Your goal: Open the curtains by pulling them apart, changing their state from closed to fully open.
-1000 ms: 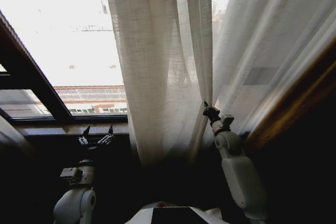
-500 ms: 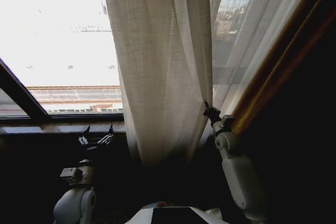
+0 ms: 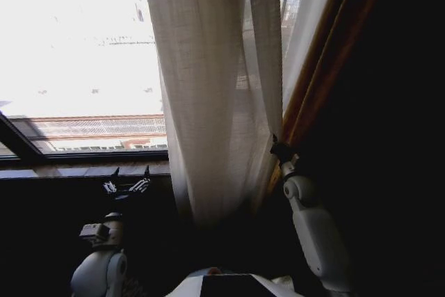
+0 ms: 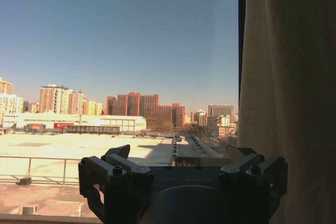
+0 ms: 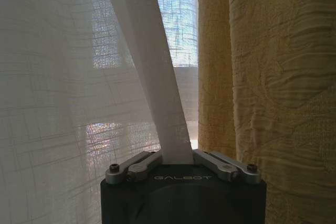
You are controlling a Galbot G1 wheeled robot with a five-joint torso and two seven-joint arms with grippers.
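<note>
The sheer white curtains (image 3: 208,102) hang bunched in pleats at the middle of the window in the head view. A thinner strip of the same fabric (image 3: 313,12) shows to the right of them. My right gripper (image 3: 275,144) is raised at the bunch's right edge and is shut on a fold of curtain (image 5: 173,129); the right wrist view shows the fold pinched between the fingers (image 5: 176,156). My left gripper (image 3: 131,174) stands open by the window sill, left of the curtain and apart from it. In the left wrist view the left gripper (image 4: 178,156) is empty, with curtain fabric (image 4: 289,77) beside it.
A thick yellow-brown drape (image 5: 262,77) hangs just right of the held fold, seen as a slanted brown edge (image 3: 313,81). A dark window frame bar and sill (image 3: 83,165) run along the bottom of the bare glass on the left. The right side is dark.
Part of the head picture has shifted: window frame and brown drape slid left, so the camera moved. Both arms keep their pose, and the right gripper still holds the curtain fold.
</note>
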